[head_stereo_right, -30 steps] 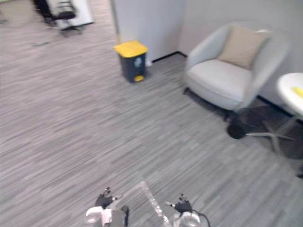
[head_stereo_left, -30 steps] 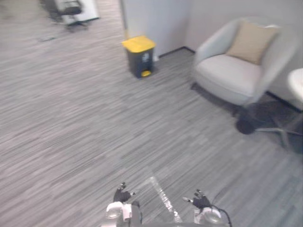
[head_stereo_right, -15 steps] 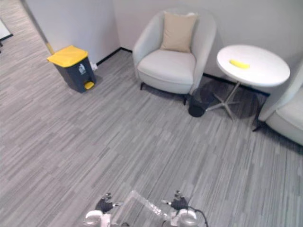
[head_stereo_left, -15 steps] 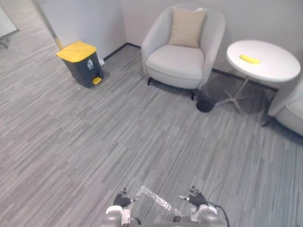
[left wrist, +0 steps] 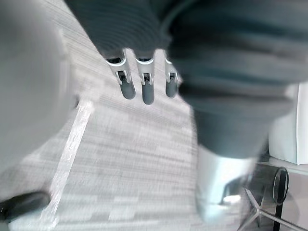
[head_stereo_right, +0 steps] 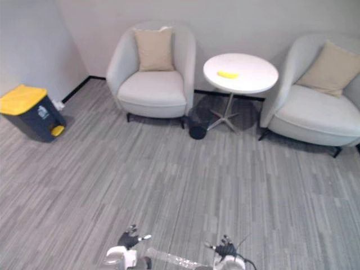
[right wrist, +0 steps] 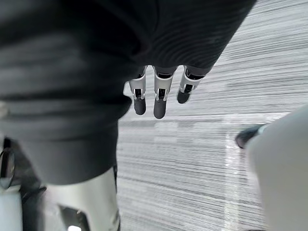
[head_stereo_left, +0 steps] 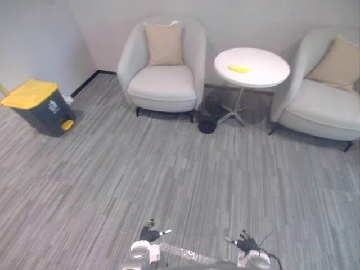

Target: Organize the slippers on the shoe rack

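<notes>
Carpet first: in your left eye view the grey striped carpet [head_stereo_left: 169, 174] runs up to a pale grey armchair with a beige cushion [head_stereo_left: 163, 84], a round white side table [head_stereo_left: 267, 72] with a small yellow thing [head_stereo_left: 239, 68] on it, and a second pale grey armchair [head_stereo_left: 320, 109] on the right. Your left hand [head_stereo_left: 151, 232] and right hand [head_stereo_left: 246, 243] sit low at the bottom edge, well apart. Right eye view gives you the dark bin with the yellow lid [head_stereo_right: 28, 112] far left and a small black basket [head_stereo_right: 198, 122] by the table's foot. Left wrist view: fingers [left wrist: 147, 89] straight, hanging over the carpet, holding nothing. Right wrist view: same deal, fingers [right wrist: 160, 103] straight and empty.
</notes>
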{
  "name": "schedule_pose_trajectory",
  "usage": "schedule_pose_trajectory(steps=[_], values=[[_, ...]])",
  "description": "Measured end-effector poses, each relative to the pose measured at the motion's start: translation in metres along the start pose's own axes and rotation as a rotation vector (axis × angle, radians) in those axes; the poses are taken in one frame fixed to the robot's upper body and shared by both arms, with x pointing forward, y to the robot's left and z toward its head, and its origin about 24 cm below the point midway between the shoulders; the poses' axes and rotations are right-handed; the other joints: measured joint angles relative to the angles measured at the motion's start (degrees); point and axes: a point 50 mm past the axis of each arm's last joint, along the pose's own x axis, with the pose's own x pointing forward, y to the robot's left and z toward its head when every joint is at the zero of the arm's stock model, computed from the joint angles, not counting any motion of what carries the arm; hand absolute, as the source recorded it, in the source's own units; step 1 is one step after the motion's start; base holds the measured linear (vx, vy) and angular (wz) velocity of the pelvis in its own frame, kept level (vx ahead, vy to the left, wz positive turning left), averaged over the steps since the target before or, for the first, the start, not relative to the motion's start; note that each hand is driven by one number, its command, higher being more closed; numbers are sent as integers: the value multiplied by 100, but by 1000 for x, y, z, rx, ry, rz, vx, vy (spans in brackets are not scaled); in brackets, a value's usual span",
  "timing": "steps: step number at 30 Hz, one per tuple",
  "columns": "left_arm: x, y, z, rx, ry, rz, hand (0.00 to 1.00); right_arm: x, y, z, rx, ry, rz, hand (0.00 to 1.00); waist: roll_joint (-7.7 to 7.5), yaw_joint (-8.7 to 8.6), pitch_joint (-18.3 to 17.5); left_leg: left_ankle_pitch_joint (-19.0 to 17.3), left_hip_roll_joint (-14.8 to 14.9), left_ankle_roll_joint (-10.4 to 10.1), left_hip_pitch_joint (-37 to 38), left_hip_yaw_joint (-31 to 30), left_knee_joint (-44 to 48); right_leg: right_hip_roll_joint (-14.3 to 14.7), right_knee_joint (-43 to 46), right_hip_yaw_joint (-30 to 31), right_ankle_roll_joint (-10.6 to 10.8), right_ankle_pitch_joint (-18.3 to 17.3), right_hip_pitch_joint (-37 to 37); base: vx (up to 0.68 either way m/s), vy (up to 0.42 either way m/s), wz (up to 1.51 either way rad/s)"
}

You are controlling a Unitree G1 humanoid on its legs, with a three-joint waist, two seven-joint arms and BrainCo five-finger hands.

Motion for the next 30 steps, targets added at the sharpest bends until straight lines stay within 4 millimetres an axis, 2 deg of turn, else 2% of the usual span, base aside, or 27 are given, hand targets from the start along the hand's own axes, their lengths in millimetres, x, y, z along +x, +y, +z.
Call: schedule_pose_trajectory(steps=[3, 6, 11, 14, 15, 16, 18, 22, 30], values=[[-1, -2, -7, 26, 30, -15, 0, 0, -1, -1, 6, 5, -2, 0, -62, -33, -68, 116, -164, 148, 252, 175, -383, -148, -112, 67, 68, 38, 10, 124, 94, -33], [-1, -4, -10, 39, 42, -24, 0, 0, -5, -3, 28, 17, -18, 0, 6, -37, -127, 177, -215, 180, 330, 208, -500, -186, -195, 58, 92, 63, 22, 161, 39, -9], [-2, -6, -12, 55, 51, -38, 0, 2, -14, -7, 49, 51, -37, 0, 137, -35, -196, 178, -97, 181, 505, 181, -549, -66, -224, 55, 47, 193, 133, 109, -41, -8], [-2, -7, -16, 63, 67, -44, 0, 2, -18, -6, 48, 59, -48, 0, 264, -20, -244, 178, 142, 180, 678, 352, -653, 166, -236, 155, 30, 459, 81, 79, -54, -48], [-1, -7, -14, 62, 63, -43, 0, 3, -18, -5, 45, 58, -49, 0, 289, -17, -236, 178, 225, 180, 709, 476, -657, 231, -173, -37, 41, 535, 5, 39, -62, -87], [-1, -6, -13, 57, 61, -38, 0, 5, -17, 0, 37, 48, -45, 0, 330, 8, -220, 187, 338, 170, 731, 683, -645, 257, -28, -866, 100, 653, -157, 8, -54, -74], [-1, -6, -13, 55, 62, -40, 0, 4, -19, 0, 31, 47, -48, 0, 307, -19, -203, 197, 299, 173, 763, 730, -640, 203, -65, -1641, 84, 655, -158, -1, -66, -55], [0, -6, -11, 58, 56, -39, 0, 4, -24, -2, 30, 51, -61, 0, 328, -21, -209, 197, 139, 173, 805, 741, -625, 83, -635, -1423, -69, 786, 35, 3, 7, -38], [-1, 5, -13, 40, 61, -8, 0, 3, -29, -6, 59, 63, -81, 0, 272, -22, -164, 194, 45, 171, 803, 618, -652, 7, -1145, -1571, -64, 965, 225, -90, -12, 0]])
